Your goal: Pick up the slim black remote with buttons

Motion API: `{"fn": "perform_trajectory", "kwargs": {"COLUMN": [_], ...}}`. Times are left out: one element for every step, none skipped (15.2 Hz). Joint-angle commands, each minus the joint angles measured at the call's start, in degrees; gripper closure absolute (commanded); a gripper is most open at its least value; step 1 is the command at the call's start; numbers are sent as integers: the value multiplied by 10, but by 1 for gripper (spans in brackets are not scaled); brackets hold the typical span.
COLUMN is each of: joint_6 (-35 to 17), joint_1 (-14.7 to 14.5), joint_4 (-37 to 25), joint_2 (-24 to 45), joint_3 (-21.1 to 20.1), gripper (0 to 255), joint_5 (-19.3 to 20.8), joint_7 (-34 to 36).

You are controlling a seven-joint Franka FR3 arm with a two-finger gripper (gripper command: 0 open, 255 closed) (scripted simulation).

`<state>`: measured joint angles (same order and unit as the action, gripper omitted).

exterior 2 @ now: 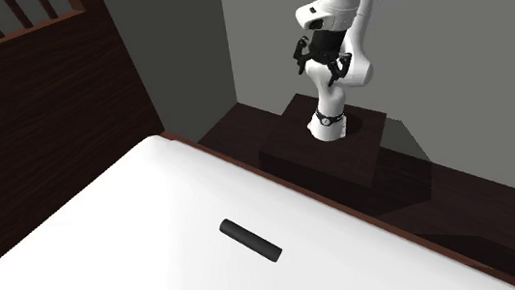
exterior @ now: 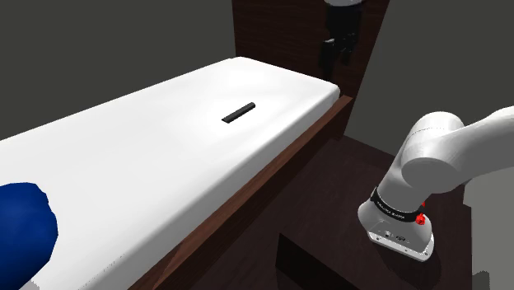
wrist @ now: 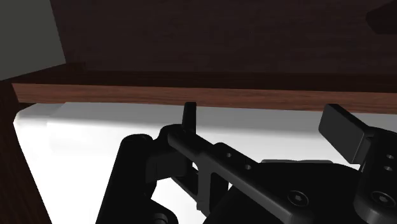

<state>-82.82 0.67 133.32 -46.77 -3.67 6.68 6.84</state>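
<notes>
The slim black remote lies flat on the white mattress, toward the headboard end and near the middle of its width. In the second exterior view the remote lies slantwise on the mattress. My gripper hangs high in the air in front of the dark headboard, well away from the remote and off the bed's corner. Seen from the second exterior view, the gripper is above the stand, open, with nothing between its fingers. In the wrist view both black fingers show over the mattress.
A dark wooden headboard rises at the bed's end and a wooden side rail runs along the near edge. A blue cushion-like thing lies at the mattress's lower left. My stand sits on dark floor beside the bed.
</notes>
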Motion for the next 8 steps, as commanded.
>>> {"fn": "perform_trajectory", "kwargs": {"joint_6": [0,-18,-36,-55,-73,-92,-110,-129], "joint_1": [0,-4,-8,-12,-15,-19,-23,-28], "joint_4": [0,6,12,16,19,21,22,23], "joint_2": [0,8,17,27,38,50,63,78], "joint_3": [0,13,26,39,51,63,76,88], "gripper": [0,0,0,0,0,0,0,0], "joint_5": [0,9,19,27,35,42,49,55], "joint_7": [0,-26,-51,-76,-101,-126,-150,-175]}}
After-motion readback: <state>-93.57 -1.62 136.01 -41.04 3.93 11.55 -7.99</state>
